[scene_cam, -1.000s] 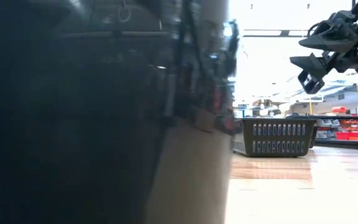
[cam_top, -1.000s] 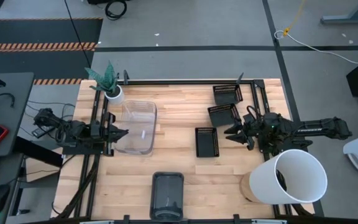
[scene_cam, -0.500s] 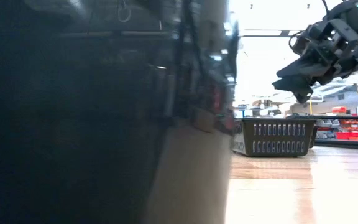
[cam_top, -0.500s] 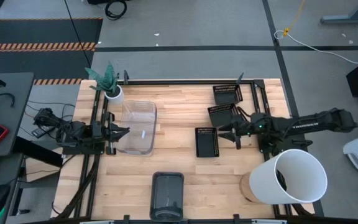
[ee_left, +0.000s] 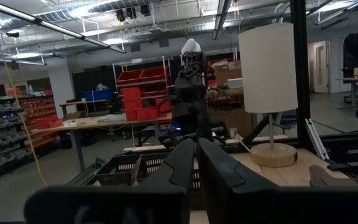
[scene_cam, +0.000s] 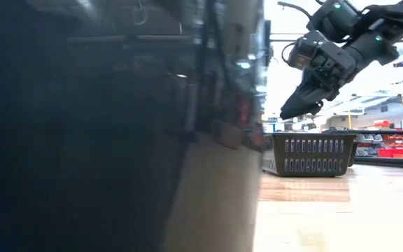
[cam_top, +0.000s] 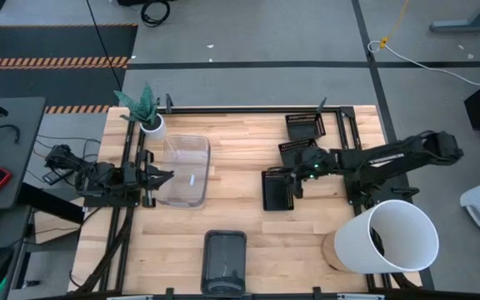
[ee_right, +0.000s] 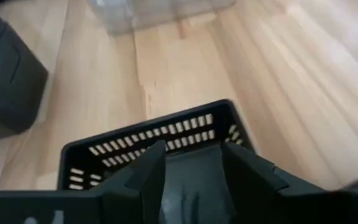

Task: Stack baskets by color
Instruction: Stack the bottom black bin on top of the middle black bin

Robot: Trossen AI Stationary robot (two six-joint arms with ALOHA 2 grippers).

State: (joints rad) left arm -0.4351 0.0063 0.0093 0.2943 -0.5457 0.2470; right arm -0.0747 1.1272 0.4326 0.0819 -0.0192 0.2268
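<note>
A black slotted basket (cam_top: 275,193) rests on its base mid-table. My right gripper (cam_top: 294,185) hangs open just above its right rim, tipped down; in the right wrist view its fingers (ee_right: 149,169) stand over the hollow of the basket (ee_right: 148,142). Two more black baskets (cam_top: 304,126) (cam_top: 297,152) sit behind it. The clear baskets (cam_top: 184,171) sit at the left, with my left gripper (cam_top: 165,176) shut at their left edge and raised above them. A dark grey basket (cam_top: 224,262) stands at the near edge.
A lamp with a big white shade stands at the near right corner. A small white plant pot (cam_top: 151,125) stands at the far left. Black frame rails (cam_top: 340,133) run along the table's sides and far edge. Bare wood (cam_top: 240,158) lies between the clear and black baskets.
My right gripper has swung from the table's right side toward the middle, over the nearest black basket, and has tipped from roughly level to pointing down. It has stayed open. The baskets have not moved.
</note>
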